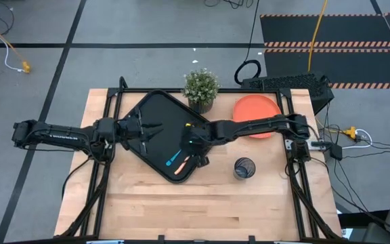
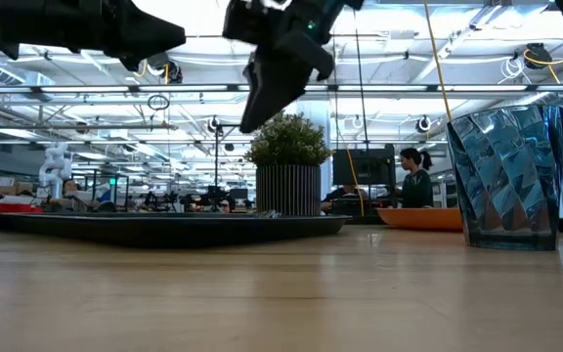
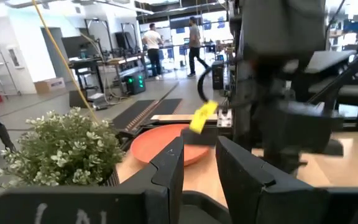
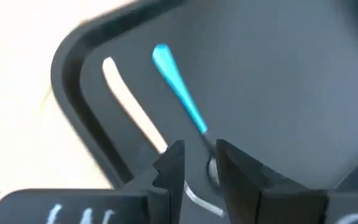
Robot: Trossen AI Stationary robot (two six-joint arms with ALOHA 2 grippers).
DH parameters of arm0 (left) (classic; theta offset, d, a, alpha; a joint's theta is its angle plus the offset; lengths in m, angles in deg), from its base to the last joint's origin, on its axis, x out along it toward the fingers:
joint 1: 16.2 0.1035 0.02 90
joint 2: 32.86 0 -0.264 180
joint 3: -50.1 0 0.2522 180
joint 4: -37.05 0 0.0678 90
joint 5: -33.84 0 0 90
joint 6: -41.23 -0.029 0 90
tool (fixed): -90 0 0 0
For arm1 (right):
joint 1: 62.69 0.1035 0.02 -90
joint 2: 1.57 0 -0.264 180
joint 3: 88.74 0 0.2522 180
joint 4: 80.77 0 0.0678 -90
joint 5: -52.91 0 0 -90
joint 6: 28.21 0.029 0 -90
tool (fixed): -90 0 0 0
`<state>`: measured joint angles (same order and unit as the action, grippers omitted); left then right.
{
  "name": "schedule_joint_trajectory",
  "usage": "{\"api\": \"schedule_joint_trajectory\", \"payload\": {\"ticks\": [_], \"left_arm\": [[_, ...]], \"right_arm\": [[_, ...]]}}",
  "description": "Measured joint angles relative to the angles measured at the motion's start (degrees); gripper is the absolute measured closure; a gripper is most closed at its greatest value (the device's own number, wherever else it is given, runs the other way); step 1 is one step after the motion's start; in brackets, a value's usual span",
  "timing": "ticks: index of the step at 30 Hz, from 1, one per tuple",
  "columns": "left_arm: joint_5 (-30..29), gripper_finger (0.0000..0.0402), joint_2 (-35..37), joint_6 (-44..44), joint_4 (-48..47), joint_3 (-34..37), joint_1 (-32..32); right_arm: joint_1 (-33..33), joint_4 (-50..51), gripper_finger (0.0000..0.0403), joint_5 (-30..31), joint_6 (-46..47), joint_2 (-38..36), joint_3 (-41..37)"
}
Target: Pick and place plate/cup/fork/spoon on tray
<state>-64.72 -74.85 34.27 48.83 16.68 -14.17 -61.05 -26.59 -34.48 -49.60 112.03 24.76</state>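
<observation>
The black tray lies turned cornerwise on the wooden table. The blue-handled spoon and the orange-handled fork lie side by side on its floor near its near corner; both also show in the high view, the spoon and the fork. My right gripper hangs above them, slightly open and empty, well clear of the tray in the low view. My left gripper hovers over the tray's left part, slightly open and empty. The orange plate and the blue cup stand on the table to the right of the tray.
A potted green plant stands at the far edge between the tray and the plate. My right arm reaches across the plate's near part. Bare wood lies along the table's near side. People stand in the room beyond the table.
</observation>
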Motion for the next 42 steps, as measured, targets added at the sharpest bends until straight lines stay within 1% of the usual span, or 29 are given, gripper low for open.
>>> {"api": "schedule_joint_trajectory", "payload": {"ticks": [6,9,12,17,20,26,29,33,36,42], "left_arm": [[0.09,0.0305,0.00,0.21,-0.29,0.00,0.34],[0.00,0.0305,0.00,-0.51,-0.97,0.00,0.72],[-0.04,0.0305,0.02,-0.89,-2.22,0.00,1.46],[-0.48,0.0305,0.00,-2.14,-3.96,0.00,2.53],[-0.56,0.0305,0.00,-2.44,-4.00,0.00,3.06],[-0.52,0.0305,0.00,-4.04,-3.74,0.00,3.20],[-0.45,0.0305,0.00,-4.54,-3.37,0.00,3.20],[1.01,0.0305,0.00,-4.59,-3.18,0.00,3.20],[1.51,0.0305,0.00,-4.96,-2.95,0.00,3.20],[1.53,0.0305,0.00,-5.66,-2.99,0.00,3.20]], "right_arm": [[0.10,8.43,0.0319,-1.46,-1.68,6.95,6.60],[0.07,10.90,0.0319,-1.43,-2.85,9.39,7.79],[-0.18,11.27,0.0319,-1.42,-3.37,10.15,7.79],[-0.55,8.66,0.0319,-1.33,-3.37,10.04,7.90],[-0.57,9.17,0.0319,-1.26,-3.39,10.08,7.88],[-0.53,9.03,0.0319,-1.13,-2.83,10.10,4.77],[-0.53,5.71,0.0319,-0.16,-1.64,10.00,2.60],[-0.38,1.16,0.0319,3.85,-1.73,10.06,-0.42],[-0.40,-1.64,0.0319,3.85,-1.82,10.06,-2.17],[-0.40,-2.17,0.0319,3.57,-1.76,10.04,-2.62]]}}
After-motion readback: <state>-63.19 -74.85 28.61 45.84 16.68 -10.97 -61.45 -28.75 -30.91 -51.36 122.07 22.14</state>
